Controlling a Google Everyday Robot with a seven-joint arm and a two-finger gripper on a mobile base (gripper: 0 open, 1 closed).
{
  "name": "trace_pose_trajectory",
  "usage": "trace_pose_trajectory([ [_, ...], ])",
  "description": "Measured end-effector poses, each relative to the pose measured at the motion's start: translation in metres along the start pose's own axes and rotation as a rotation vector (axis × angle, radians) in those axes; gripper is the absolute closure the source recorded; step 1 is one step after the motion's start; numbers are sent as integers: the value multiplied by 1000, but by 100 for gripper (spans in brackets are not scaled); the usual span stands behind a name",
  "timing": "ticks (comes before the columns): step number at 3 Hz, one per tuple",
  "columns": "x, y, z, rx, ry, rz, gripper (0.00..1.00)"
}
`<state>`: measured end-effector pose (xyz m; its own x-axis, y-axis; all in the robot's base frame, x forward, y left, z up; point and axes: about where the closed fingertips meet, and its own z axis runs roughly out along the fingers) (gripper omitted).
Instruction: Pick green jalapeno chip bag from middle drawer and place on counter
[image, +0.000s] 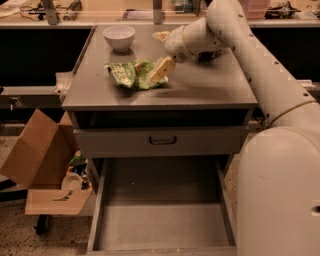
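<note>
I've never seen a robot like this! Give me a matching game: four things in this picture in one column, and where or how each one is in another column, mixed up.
Things:
1. green jalapeno chip bag
2. white bowl
3. middle drawer
4. pincer

Places or states:
A. pulled out, lowest down
B. at the back left of the counter
C. lying on the counter, in front of the bowl
D. open, over the counter, just right of the bag

Pairs: 1-C, 2-B, 3-A, 4-D
</note>
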<state>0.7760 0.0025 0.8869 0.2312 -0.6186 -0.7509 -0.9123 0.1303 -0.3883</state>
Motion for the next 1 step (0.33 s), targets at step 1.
trace_pose_trajectory([
  [1,-1,-5,-7,24,-21,3,0],
])
